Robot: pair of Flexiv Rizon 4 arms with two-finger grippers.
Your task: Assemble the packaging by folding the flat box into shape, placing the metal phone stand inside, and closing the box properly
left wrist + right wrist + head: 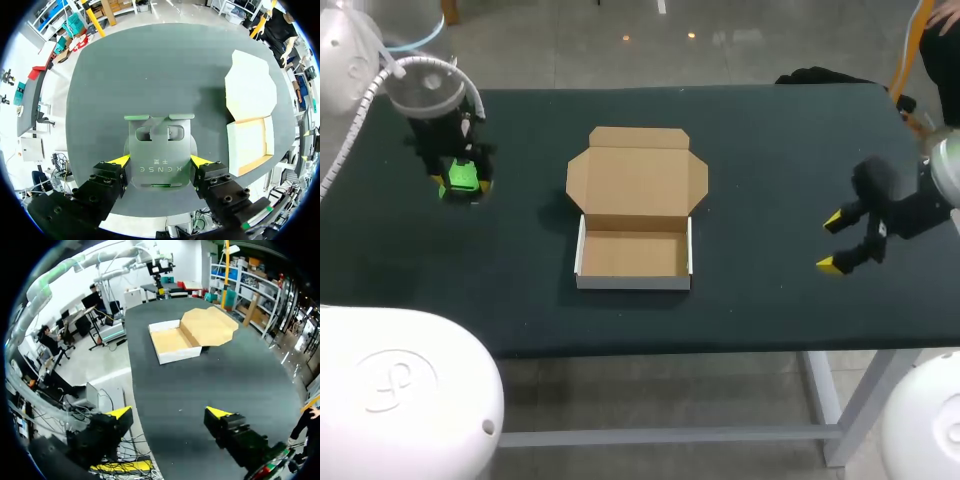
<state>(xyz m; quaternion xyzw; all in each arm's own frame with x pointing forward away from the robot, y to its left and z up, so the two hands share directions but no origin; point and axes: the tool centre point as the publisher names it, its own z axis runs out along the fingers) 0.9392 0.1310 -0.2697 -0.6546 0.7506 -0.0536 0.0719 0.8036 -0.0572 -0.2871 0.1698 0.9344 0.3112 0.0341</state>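
The cardboard box (pixel 635 255) stands folded into a shallow tray at mid-table, its lid (pixel 638 180) lying open and flat behind it; the tray is empty. At the far left, my left gripper (pixel 460 185) is shut on the metal phone stand (pixel 462 175), which shows green from above. In the left wrist view the grey stand (pixel 160 150) sits between both yellow tips of my left gripper (pixel 160 161), with the box (pixel 250 142) off to the side. My right gripper (pixel 830 243) hangs open at the right, holding nothing. In its own view, the right gripper (pixel 169 412) faces the box (pixel 172 342).
The dark tabletop (pixel 770 150) carries nothing else. Its front edge (pixel 720 345) runs just below the box, and my right gripper is near the right edge.
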